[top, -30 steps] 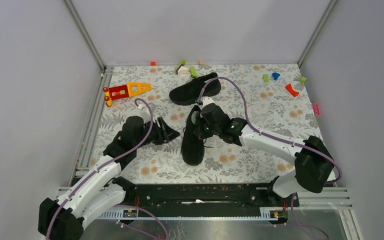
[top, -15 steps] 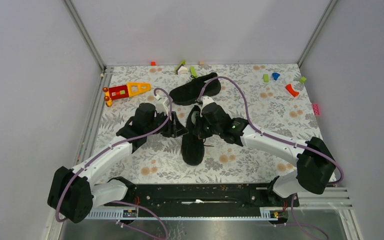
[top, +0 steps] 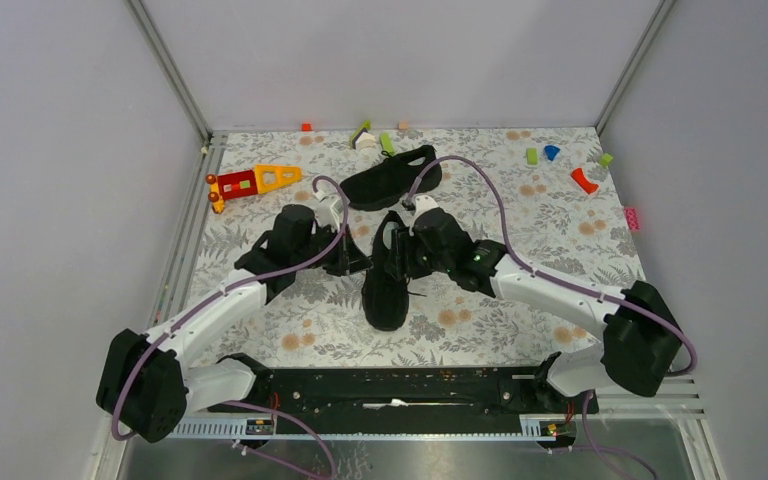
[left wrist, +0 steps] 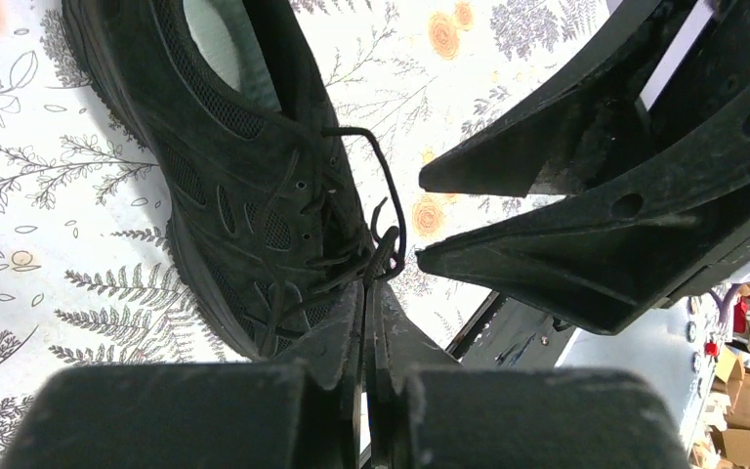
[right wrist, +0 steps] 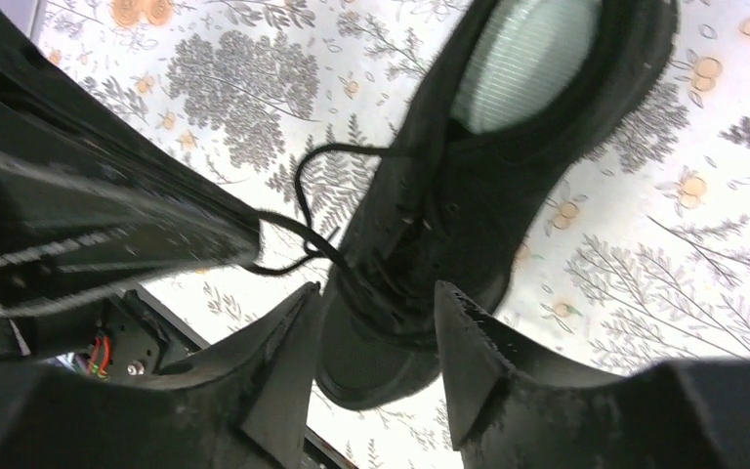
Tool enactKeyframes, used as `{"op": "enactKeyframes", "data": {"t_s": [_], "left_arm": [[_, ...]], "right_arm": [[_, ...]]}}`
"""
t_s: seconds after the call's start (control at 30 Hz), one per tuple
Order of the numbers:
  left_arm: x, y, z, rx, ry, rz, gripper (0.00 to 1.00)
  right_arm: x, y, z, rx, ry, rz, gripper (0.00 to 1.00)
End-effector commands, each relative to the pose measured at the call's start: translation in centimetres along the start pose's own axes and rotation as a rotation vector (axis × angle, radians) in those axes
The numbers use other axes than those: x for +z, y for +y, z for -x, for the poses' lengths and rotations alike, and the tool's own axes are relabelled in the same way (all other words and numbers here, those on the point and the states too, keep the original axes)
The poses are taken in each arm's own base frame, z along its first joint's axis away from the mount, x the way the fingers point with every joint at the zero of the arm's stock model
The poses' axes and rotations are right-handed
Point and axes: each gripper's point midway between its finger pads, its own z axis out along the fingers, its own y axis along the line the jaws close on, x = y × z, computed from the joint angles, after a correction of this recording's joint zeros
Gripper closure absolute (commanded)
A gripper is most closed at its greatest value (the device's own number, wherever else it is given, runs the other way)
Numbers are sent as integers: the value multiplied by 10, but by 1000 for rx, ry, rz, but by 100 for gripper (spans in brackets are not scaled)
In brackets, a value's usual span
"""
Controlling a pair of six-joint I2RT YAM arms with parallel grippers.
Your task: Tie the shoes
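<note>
From above, we cannot separate black fingers from black shoe where the two arms meet, and the lace (left wrist: 352, 129) is too thin to see there. The wrist views settle it. The left gripper (left wrist: 369, 285) has its jaws pressed together, pinching a loop of that lace pulled out sideways from the near shoe (top: 387, 285). The right gripper (right wrist: 377, 288) has its jaws spread, one on each side of the laced part of that shoe. We cannot tell whether they touch it. The shoe's toe is hidden behind the fingers only in the left wrist view.

The near shoe lies mid-table between the two grippers, toe toward the arm bases. The far shoe (top: 388, 178) lies just behind it, turned crosswise.

The table wears a white cloth (top: 520, 230) printed with grey ferns and orange flowers. Plain grey walls (top: 400, 60) close in three sides. A red and yellow toy (top: 253, 181) lies far left, and small coloured blocks (top: 584, 180) are scattered along the back.
</note>
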Motion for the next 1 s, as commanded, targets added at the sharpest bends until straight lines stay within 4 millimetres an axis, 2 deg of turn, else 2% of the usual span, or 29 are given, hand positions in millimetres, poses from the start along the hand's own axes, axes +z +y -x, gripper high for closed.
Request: {"op": "enactKeyframes", "data": {"t_s": [0.0,0.13,0.23,0.33,0.43,0.57,0.7,0.97], "left_arm": [[-13,-27,39,55,-97,-42,100],[-10,-27,40,41,-77,-35,100],[-10,-29,44,35,-78,-36,100],[-14,-35,51,41,-91,-42,100],[-17,-39,56,49,-96,-45,100],[-18,-41,60,54,-97,-40,100],[-18,-42,62,55,-97,-39,100],[-14,-43,60,46,-80,-57,100]], "right_arm": [[-26,-1,7,-3,-61,46,42],[-39,-4,-10,-34,-42,90,31],[-44,-9,-30,-103,27,110,31],[-46,-11,-40,-188,74,130,31],[-43,-11,-41,-274,104,144,31],[-33,-25,-36,-390,144,76,32],[-21,-29,-39,-492,188,88,30],[3,-36,-36,-578,142,94,28]]}}
